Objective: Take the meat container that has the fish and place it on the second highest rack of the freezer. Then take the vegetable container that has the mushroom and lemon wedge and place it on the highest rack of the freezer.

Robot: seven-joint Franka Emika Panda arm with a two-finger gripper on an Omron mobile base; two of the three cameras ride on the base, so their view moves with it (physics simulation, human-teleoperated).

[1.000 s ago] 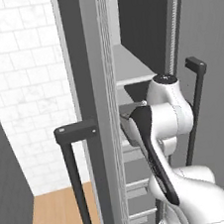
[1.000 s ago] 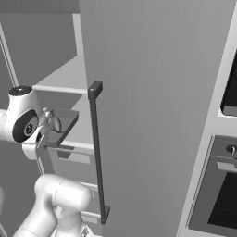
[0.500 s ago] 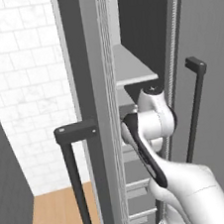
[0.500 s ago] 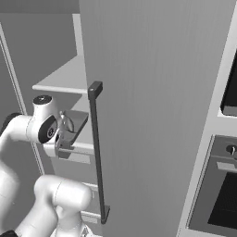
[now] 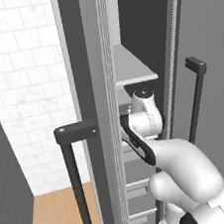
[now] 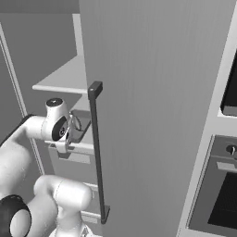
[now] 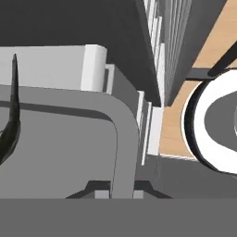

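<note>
Grey and tall, the freezer [image 5: 97, 61] is standing open, and the gripper [image 6: 69, 134] is reaching inside it, just under the pale shelf [image 6: 65, 78]. The dark fish [image 7: 10, 120] is lying in the grey tray [image 7: 69, 134] below the hand. I cannot tell how the jaws are standing.

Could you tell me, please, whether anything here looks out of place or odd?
Nothing stands out. The freezer stands open, its shelf level, and a tray with the dark fish sits flat under the hand camera.
</note>
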